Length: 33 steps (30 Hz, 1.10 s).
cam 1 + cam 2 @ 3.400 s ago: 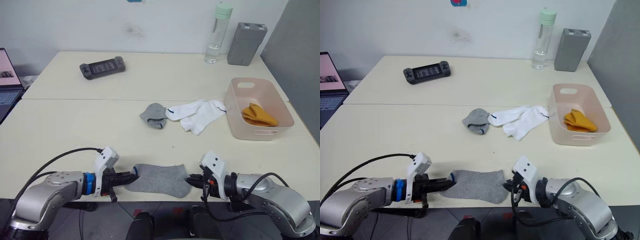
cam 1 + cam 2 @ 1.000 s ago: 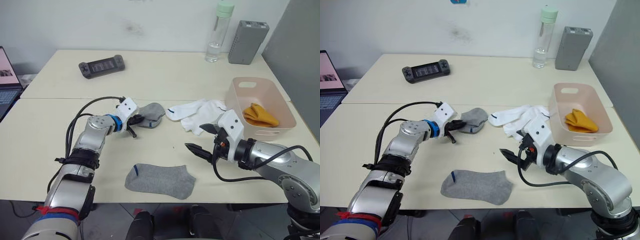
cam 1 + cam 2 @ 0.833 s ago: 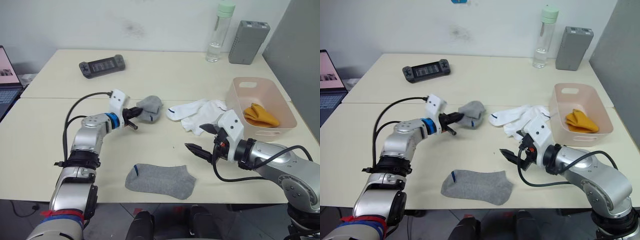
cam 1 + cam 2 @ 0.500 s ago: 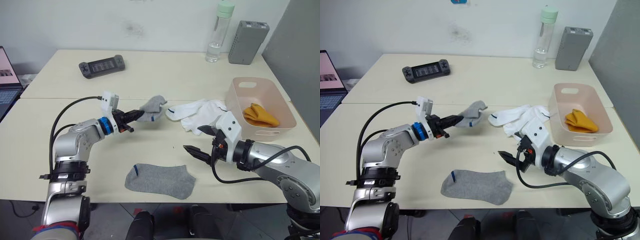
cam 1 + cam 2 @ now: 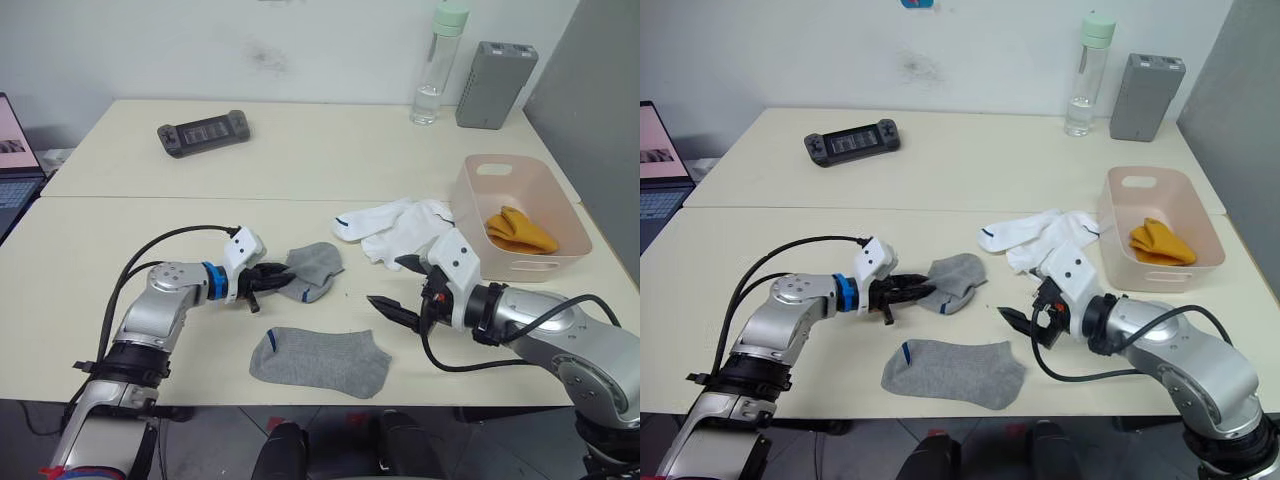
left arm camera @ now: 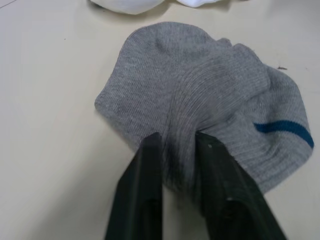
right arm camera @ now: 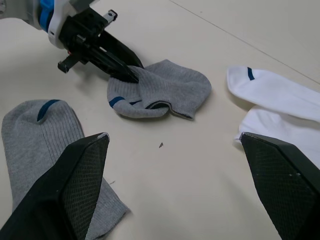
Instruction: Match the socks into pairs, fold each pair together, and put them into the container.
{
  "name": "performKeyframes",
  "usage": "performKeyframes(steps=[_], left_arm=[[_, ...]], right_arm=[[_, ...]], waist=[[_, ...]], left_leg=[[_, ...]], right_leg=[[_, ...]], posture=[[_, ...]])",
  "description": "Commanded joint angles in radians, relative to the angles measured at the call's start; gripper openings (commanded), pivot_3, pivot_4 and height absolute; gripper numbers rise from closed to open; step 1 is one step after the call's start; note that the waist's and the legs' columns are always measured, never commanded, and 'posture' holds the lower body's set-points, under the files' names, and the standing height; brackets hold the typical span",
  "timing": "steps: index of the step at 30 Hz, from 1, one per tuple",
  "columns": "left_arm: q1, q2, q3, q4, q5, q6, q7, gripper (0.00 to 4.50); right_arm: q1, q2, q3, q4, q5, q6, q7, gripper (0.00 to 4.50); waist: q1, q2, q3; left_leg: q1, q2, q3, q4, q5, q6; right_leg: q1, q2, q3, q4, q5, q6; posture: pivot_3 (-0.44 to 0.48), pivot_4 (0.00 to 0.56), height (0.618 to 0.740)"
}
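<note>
On table [image 5: 120, 260], left gripper [image 5: 276, 283] pinching grey sock [image 6: 200, 110]

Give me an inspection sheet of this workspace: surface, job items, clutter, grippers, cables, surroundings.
Surface: pale table, two tops butted at a seam.
Job's things: flat grey sock near the front edge; bunched grey sock beyond it; white socks heaped beside the pink container; folded orange pair inside it.
Clutter: game controller, water bottle, grey box.
Grippers: left gripper pinching the bunched grey sock; right gripper open, holding nothing.
Cables: black cables looped along both forearms.
Surroundings: laptop at left, white wall behind.
</note>
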Motion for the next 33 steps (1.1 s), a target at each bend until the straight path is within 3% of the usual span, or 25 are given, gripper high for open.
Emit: performKeyframes(steps=[1, 6, 11, 15, 18, 28, 33], left_arm=[[-0.031, 0.014, 0.036, -0.042, -0.027, -0.048, -0.048, 2.27], [-0.061, -0.028, -0.017, -0.150, -0.009, -0.045, -0.047, 3.80], [-0.088, -0.073, -0.071, -0.119, 0.069, -0.105, -0.011, 3.80], [-0.149, -0.082, -0.127, 0.031, 0.182, -0.236, 0.011, 3.80], [-0.173, -0.093, -0.128, 0.093, 0.203, -0.242, 0.028, 3.21], [-0.161, -0.105, -0.100, 0.113, 0.191, -0.226, 0.029, 0.11], [-0.161, -0.122, 0.027, 0.007, 0.032, -0.008, 0.046, 0.05]], right_arm=[[0.004, -0.005, -0.011, -0.032, -0.008, -0.028, 0.003, 4.50], [0.004, -0.003, -0.004, -0.026, -0.012, -0.039, 0.004, 4.50], [0.003, -0.003, -0.003, -0.024, -0.013, -0.041, 0.004, 4.50], [0.004, -0.005, -0.007, -0.031, -0.009, -0.034, 0.001, 4.50], [0.006, -0.006, -0.012, -0.036, -0.007, -0.029, -0.004, 4.50], [0.000, -0.003, -0.011, -0.034, -0.004, -0.027, -0.007, 4.50], [-0.004, -0.006, -0.009, -0.031, -0.003, -0.029, -0.001, 4.50]], waist=[[0.000, 0.000, 0.000], [0.004, 0.000, 0.000], [0.000, 0.000, 0.000], [-0.003, 0.000, 0.000], [-0.003, 0.000, 0.000], [-0.001, 0.000, 0.000], [-0.001, 0.000, 0.000]], left_leg=[[0.000, 0.000, 0.000, 0.000, 0.000, 0.000], [-0.001, 0.000, 0.000, 0.000, 0.000, 0.000], [-0.001, -0.001, 0.000, 0.001, 0.000, 0.000], [0.001, 0.000, -0.001, 0.000, 0.000, 0.000], [0.001, 0.000, 0.000, 0.000, 0.000, 0.000], [0.000, 0.000, 0.000, 0.000, 0.000, 0.000], [0.000, 0.000, -0.001, 0.001, 0.000, 0.000]], right_leg=[[0.000, 0.000, 0.000, 0.000, 0.000, 0.000], [0.000, 0.000, 0.000, 0.000, 0.000, 0.000], [0.000, 0.000, 0.000, 0.000, 0.000, 0.000], [0.000, 0.001, 0.000, 0.001, 0.000, 0.000], [0.000, 0.001, 0.000, 0.001, 0.000, 0.000], [0.000, 0.001, 0.000, 0.001, 0.000, 0.000], [0.000, 0.001, 0.000, 0.001, 0.000, 0.000]], posture=[[0.000, 0.150, 0.740], [0.000, 0.150, 0.740], [0.000, 0.150, 0.740], [0.000, 0.150, 0.740], [0.000, 0.150, 0.740], [0.000, 0.150, 0.740], [0.000, 0.150, 0.740]])
